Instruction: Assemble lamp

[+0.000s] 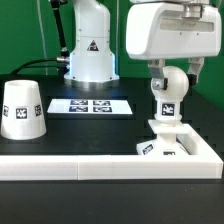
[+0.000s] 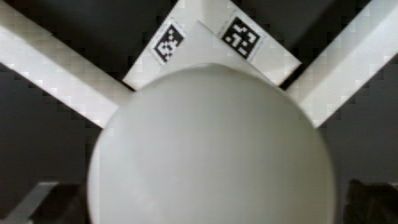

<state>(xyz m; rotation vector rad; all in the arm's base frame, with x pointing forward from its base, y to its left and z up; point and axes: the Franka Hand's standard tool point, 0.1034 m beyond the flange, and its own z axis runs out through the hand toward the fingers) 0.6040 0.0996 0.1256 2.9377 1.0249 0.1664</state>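
The round white bulb [image 1: 170,88] stands upright with its tagged neck on the flat square base [image 1: 186,142], which sits in the corner of the border rail at the exterior view's right. My gripper [image 1: 171,80] is open around the bulb's round head from above. In the wrist view the bulb [image 2: 214,140] fills the picture, and beyond it the base [image 2: 205,40] shows two tags. The dark fingers [image 2: 36,205] only just show at the bulb's sides. The cone shade [image 1: 22,108] stands alone at the exterior view's left.
The long white border rail [image 1: 100,165] runs along the table's front and turns up at the right; in the wrist view it shows as two white arms [image 2: 54,65]. The marker board [image 1: 92,105] lies mid-table. The white robot pedestal [image 1: 90,50] stands behind it.
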